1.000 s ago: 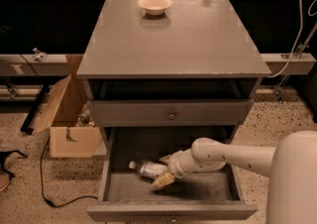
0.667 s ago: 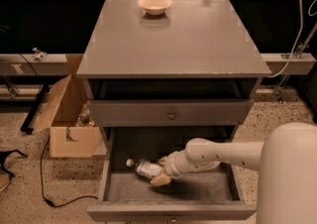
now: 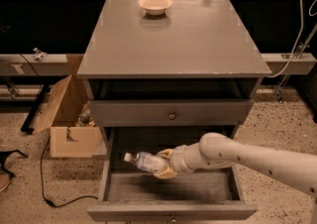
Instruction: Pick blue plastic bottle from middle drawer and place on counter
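No writing I can read anywhere, not even on the bottle label; my gripper grips that bottle over the open middle drawer

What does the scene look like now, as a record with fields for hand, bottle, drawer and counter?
hand: in the open middle drawer, shut on the blue plastic bottle
blue plastic bottle: roughly horizontal, cap pointing left
middle drawer: pulled out
counter: holds a cream bowl near its far edge; bottle not yet there
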`<state>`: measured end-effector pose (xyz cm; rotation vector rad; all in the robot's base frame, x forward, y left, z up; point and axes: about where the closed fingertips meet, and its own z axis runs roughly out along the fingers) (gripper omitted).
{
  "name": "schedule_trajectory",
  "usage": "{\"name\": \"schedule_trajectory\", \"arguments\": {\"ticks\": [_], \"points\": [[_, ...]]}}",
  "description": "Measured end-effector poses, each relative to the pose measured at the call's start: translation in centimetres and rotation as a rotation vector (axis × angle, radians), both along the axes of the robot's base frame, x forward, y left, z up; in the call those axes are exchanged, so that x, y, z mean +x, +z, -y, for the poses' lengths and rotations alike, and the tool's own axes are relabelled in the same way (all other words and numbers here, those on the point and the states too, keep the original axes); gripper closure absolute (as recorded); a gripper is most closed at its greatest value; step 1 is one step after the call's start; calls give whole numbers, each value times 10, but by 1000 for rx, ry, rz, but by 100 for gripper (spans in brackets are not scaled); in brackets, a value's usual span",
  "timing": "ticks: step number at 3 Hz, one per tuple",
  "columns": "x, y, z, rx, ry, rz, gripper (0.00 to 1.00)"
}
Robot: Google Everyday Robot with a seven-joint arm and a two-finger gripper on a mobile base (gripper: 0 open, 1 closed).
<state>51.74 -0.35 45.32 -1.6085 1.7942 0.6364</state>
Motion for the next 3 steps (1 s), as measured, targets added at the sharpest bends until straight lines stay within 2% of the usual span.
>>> {"name": "schedule_trajectory", "arguments": {"ticks": [1, 2, 3], "points": [[-15, 78, 70, 41, 28, 86, 100], [-27, 68, 64, 47, 51, 46, 100], [-25, 68, 63, 46, 46, 52, 100]]}}
